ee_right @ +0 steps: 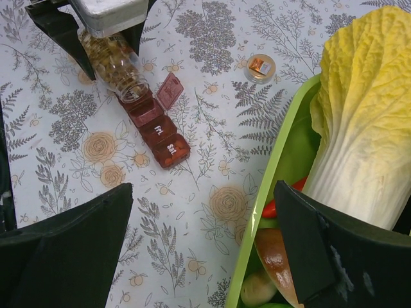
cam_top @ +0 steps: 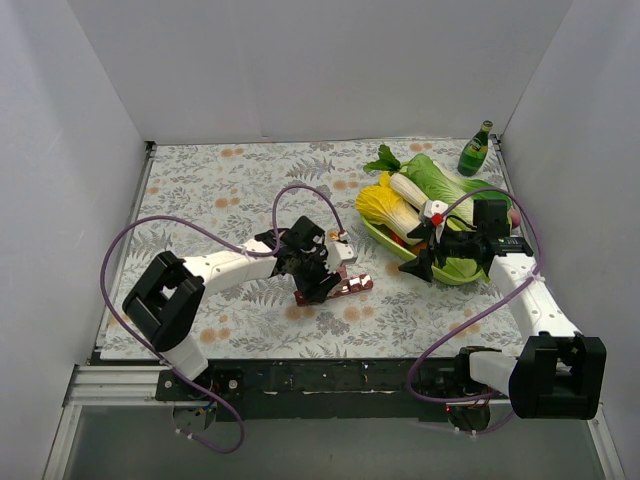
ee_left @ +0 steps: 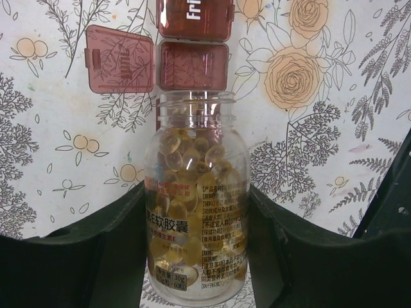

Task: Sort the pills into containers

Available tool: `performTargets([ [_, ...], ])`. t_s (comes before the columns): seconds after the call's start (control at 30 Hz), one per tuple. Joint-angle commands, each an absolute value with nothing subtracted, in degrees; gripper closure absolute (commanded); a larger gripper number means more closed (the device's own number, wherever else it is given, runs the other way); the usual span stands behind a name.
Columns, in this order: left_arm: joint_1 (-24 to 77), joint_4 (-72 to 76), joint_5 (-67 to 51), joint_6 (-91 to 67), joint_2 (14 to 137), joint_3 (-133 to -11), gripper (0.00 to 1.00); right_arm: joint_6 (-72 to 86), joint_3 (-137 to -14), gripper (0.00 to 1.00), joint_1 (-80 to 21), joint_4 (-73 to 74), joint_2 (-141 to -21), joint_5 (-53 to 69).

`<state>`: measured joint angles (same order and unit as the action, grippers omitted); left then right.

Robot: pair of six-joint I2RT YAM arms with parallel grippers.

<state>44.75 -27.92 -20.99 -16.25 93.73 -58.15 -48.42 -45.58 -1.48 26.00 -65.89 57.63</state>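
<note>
My left gripper [ee_left: 196, 256] is shut on a small clear jar [ee_left: 196, 212] with no lid on it. The amber pills [ee_left: 192, 167] show through its wall. The jar lies tilted, its open mouth right at the dark-red strip of containers [ee_left: 192, 64]. One compartment's lid flap [ee_left: 120, 59] stands open beside the mouth. The right wrist view shows the jar [ee_right: 115, 61], the containers [ee_right: 157, 128] and the left gripper [ee_right: 106, 13] from the side. In the top view my left gripper [cam_top: 310, 262] is over the containers [cam_top: 345, 283]. My right gripper [ee_right: 202, 250] is open and empty over the green tray's rim.
The jar's gold lid [ee_right: 260, 66] lies on the cloth beyond the containers. A long green tray [ee_right: 270, 186] holds a cabbage [ee_right: 366, 115] and other toy vegetables at the right. A green bottle [cam_top: 475, 150] stands in the far right corner.
</note>
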Motion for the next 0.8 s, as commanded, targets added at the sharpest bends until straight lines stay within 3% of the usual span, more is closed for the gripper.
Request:
performTargets([
  [0.0,45.2,-28.8,-20.0,-15.4,93.7,-60.8,1.0,-49.2,-46.4,0.02,-1.1,26.6,-65.9,59.4],
  [0.77,46.8,-32.1,-16.5,-14.5,95.5,-63.7,1.0,-49.5,-46.5,0.02,-1.0,26.8,-65.9,59.2],
])
